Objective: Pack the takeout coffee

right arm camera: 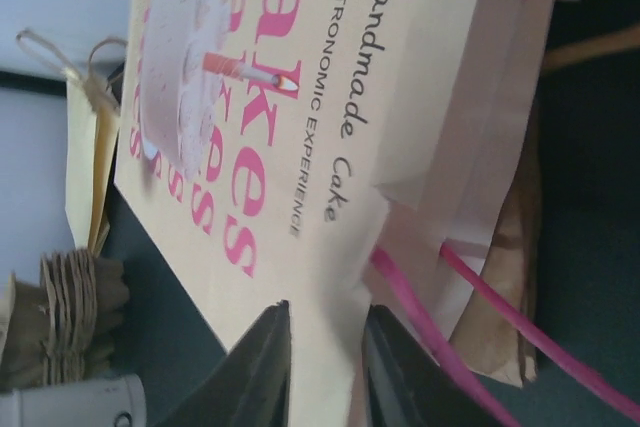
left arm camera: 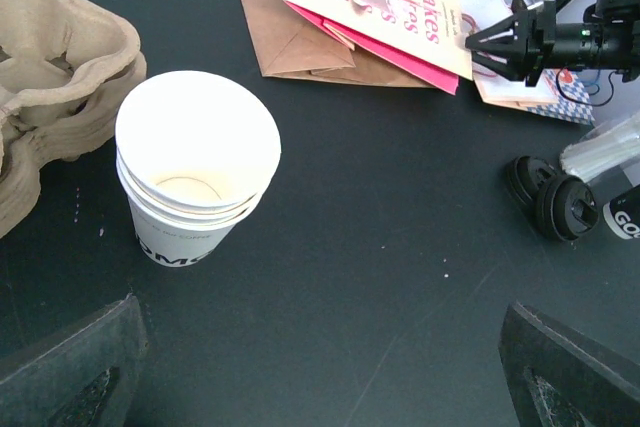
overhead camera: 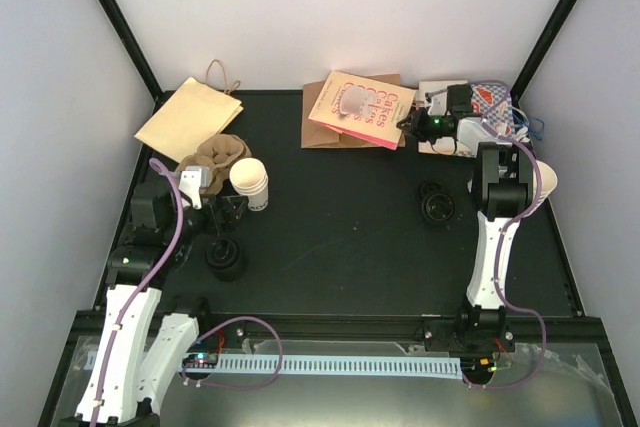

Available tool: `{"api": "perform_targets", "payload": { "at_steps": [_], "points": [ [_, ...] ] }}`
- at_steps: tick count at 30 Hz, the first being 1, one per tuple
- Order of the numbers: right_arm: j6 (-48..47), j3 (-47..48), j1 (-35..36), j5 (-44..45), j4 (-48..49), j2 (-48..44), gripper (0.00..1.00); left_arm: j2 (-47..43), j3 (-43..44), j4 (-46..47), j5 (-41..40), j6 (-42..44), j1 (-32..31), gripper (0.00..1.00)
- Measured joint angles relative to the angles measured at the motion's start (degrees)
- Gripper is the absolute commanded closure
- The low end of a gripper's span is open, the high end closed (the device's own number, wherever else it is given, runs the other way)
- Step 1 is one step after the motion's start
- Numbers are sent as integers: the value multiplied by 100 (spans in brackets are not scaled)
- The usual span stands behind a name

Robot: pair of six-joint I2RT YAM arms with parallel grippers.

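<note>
Left jaws wide apart, cup just ahead of them.
My left gripper (left arm camera: 320,312) stands fully spread; the takeout coffee cup (left arm camera: 195,172) sits upright ahead, toward its left finger, just beside the pulp carrier (left arm camera: 50,67). Farther off, my right gripper (right arm camera: 328,347) has its 2 fingers narrowed around the cake bag (right arm camera: 300,97) corner; whether they actually grip it, I cannot tell.
</note>
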Motion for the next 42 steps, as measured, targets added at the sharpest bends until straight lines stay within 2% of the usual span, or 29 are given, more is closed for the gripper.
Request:
{"api": "perform_targets", "payload": {
  "at_steps": [3,7,19,25,42],
  "points": [
    [-4,-13,0,-162,111,-9,94,0,2,0,-2,0,0,1],
    [-9,-164,0,-254,223,-140,99,0,0,0,-4,0,0,1],
    [-74,-647,2,-378,267,-1193,99,-2,0,0,-26,2,0,1],
    [-125,-1174,72,-382,245,-1840,99,-7,0,0,-31,2,0,1],
    [-780,-2293,984,-57,-651,-3947,99,-13,0,0,-20,2,0,1]
  ]
}}
